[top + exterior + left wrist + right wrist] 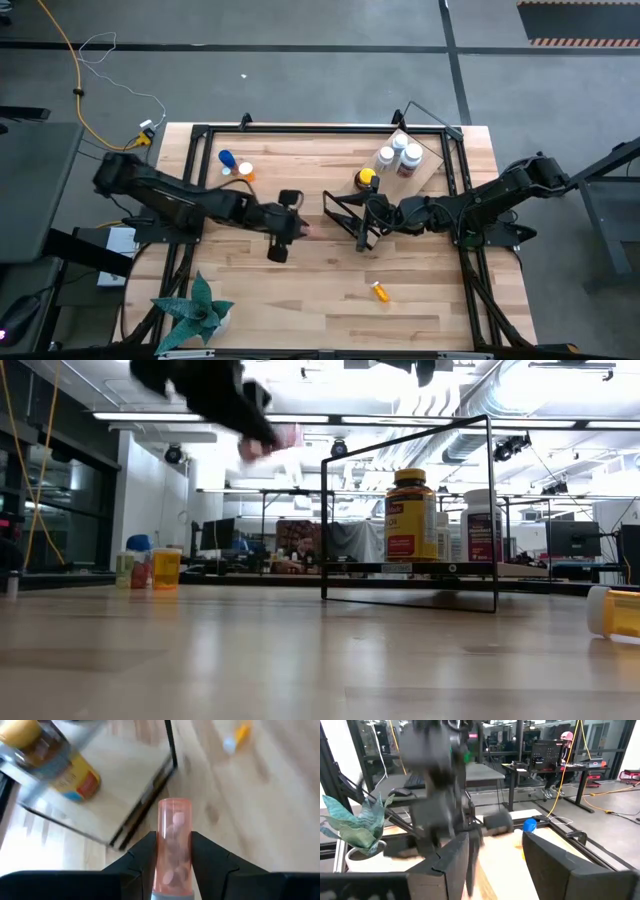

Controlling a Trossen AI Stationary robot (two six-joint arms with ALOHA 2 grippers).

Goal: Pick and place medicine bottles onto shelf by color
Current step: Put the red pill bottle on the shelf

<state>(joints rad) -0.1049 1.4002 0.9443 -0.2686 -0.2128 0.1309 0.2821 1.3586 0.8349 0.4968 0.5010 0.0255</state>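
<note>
My left gripper (298, 228) hovers above the table's middle, shut on a small pink see-through bottle (174, 835) with pills inside. The shelf (432, 170), a light board in a black wire frame (490, 510), stands at the far right. It carries an amber bottle with a yellow cap (366, 180) and white bottles (400, 155). My right gripper (495, 865) is open at the frame's near-left end, level, with a thin black wire (471, 855) beside one finger; I cannot tell whether they touch. My left gripper pinches the pink bottle's round sides (175, 851) between its two fingers. The fingers lie along the bottle; its grey cap end (170, 895) sits back between them and its bottom sticks out past the tips. They slant down toward the shelf. The bottle is lifted clear.
A blue bottle (227, 160) and small orange ones (244, 172) stand at the far left. Another orange bottle (380, 291) lies on its side near the front. A potted plant (200, 310) sits at the front left corner.
</note>
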